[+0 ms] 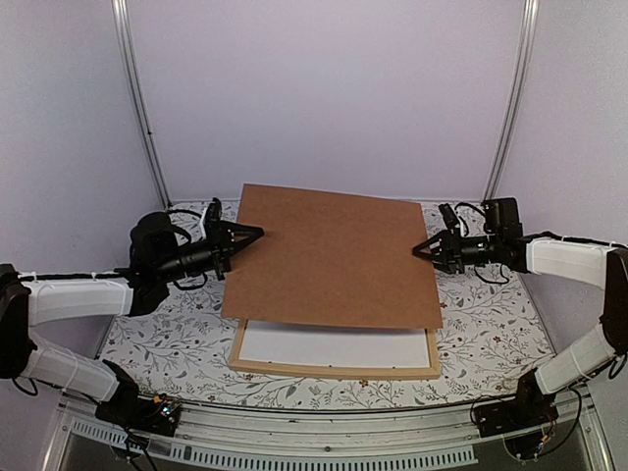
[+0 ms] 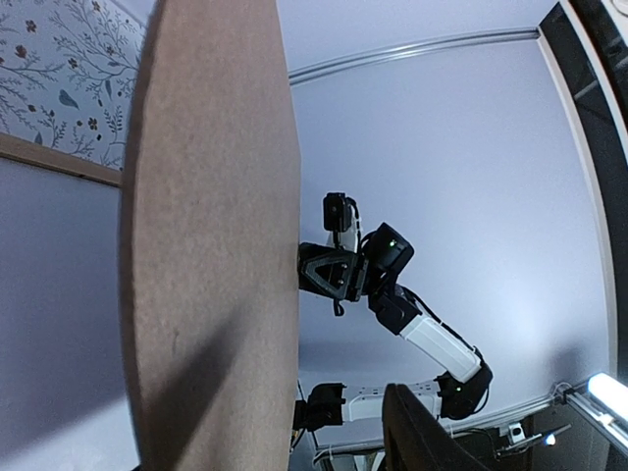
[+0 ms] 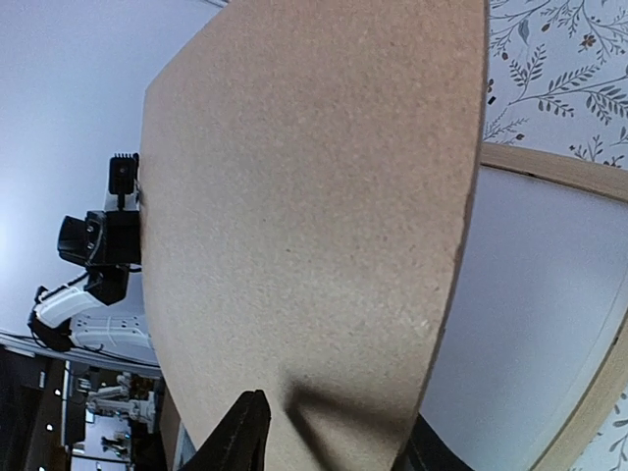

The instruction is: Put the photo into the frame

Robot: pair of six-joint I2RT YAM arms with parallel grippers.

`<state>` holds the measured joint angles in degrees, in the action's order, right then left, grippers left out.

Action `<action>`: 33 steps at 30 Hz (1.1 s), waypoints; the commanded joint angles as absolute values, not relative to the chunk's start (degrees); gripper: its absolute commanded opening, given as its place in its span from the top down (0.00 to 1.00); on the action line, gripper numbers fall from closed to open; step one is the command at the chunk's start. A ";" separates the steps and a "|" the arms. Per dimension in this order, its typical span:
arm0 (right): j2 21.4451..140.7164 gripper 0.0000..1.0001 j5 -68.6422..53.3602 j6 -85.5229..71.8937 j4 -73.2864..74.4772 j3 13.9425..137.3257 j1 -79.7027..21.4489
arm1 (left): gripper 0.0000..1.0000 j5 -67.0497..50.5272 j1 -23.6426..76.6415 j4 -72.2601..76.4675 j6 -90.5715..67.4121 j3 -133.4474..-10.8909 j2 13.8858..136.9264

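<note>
A large plain brown backing board (image 1: pixel 329 257) hangs tilted over the table, covering the back of the frame (image 1: pixel 334 370). This light-wood frame lies flat near the front edge, and a white sheet (image 1: pixel 334 345) shows inside it. My left gripper (image 1: pixel 257 234) is shut on the board's left edge, and my right gripper (image 1: pixel 420 247) is closing on its right edge. In the right wrist view one dark finger (image 3: pixel 235 437) lies on the board (image 3: pixel 314 216), the other beneath its edge. In the left wrist view, a single finger (image 2: pixel 417 437) shows beside the board (image 2: pixel 211 245). The photo is out of view.
A floral-patterned cloth (image 1: pixel 491 324) covers the table. Metal uprights (image 1: pixel 137 98) and pale walls enclose the back and sides. A rail (image 1: pixel 324 417) runs along the near edge between the arm bases.
</note>
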<state>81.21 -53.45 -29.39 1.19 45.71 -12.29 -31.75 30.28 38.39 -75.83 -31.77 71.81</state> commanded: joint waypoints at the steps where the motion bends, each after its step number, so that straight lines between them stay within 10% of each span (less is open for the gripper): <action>1: 81.51 0.63 -58.15 -31.25 -3.25 45.52 -11.86 | 1.00 -32.37 29.56 46.18 -77.08 -31.05 71.39; 9: 79.92 1.00 -60.85 -31.12 -3.14 45.33 -9.77 | 0.99 -32.27 28.49 45.20 -75.42 -27.48 72.45; 28: 75.43 1.00 -67.62 -35.80 -2.68 47.65 -3.89 | 0.16 -28.35 24.39 20.77 -58.02 -30.44 71.20; 33: 75.56 1.00 -68.37 -37.19 -2.95 47.90 -3.63 | 0.08 -24.70 23.67 12.29 -53.08 -33.22 69.81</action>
<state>77.19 -65.49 -35.40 -0.82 45.76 -3.70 -28.27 24.67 21.21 -59.35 -30.09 71.66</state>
